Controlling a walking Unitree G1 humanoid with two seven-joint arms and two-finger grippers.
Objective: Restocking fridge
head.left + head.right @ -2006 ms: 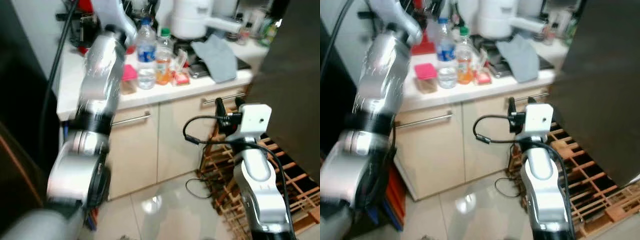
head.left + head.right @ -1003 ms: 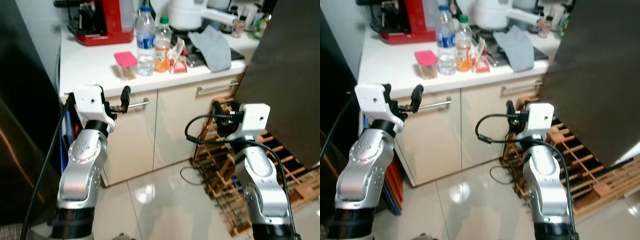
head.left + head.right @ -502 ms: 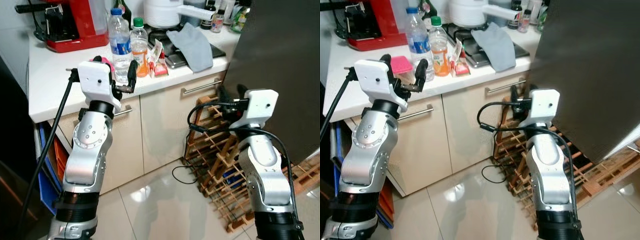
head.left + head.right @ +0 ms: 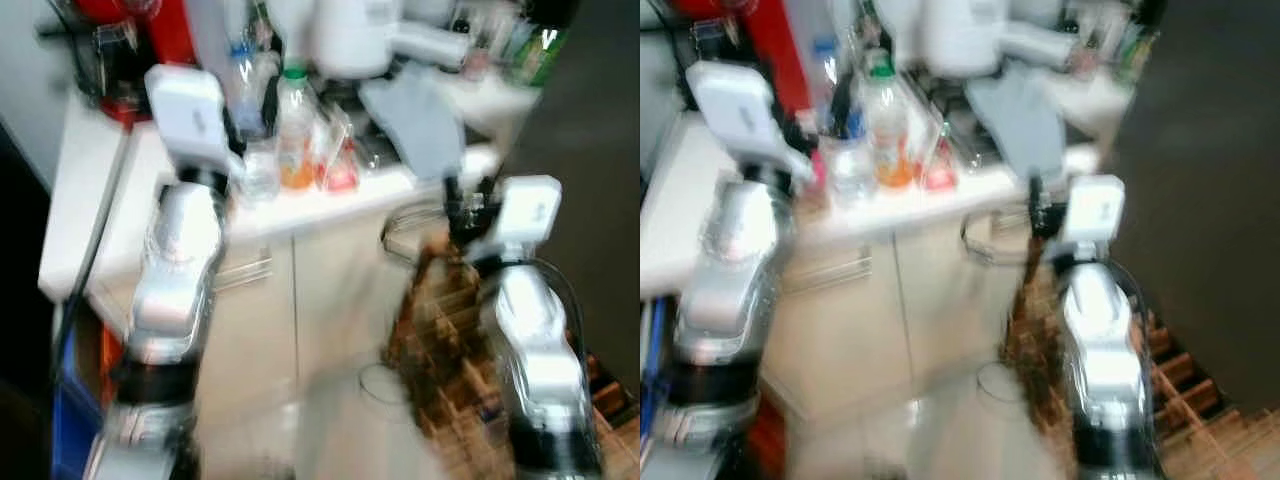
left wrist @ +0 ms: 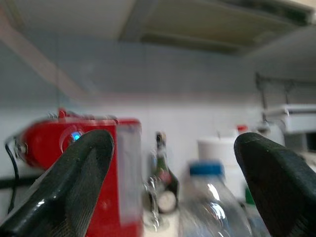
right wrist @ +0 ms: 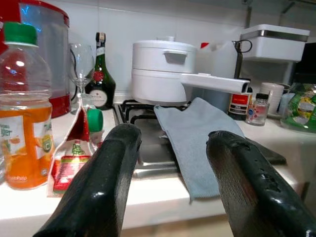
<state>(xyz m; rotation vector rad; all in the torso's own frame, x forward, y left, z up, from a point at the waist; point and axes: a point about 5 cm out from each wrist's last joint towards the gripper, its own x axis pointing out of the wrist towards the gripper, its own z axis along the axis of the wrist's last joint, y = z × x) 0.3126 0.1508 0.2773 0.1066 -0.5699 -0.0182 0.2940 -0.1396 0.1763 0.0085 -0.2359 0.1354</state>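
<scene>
Between the spread fingers of the left claw (image 5: 170,197), just ahead of them, stood a clear water bottle (image 5: 215,210) with a blue cap on the white table (image 4: 90,200); the claw was released and held nothing. Beside the bottle, on the right claw's side, stood an orange juice bottle (image 6: 23,108) with a green cap, and next to that a small red and white carton (image 6: 69,155). Behind the water bottle were a red coffee machine (image 5: 74,163) and a dark wine bottle (image 5: 163,173). The right claw (image 6: 173,163) was also released and empty, pointing at a grey cloth (image 6: 197,133) draped over the hob, with a white pot (image 6: 165,71) beyond it. Both eye views were blurred.
</scene>
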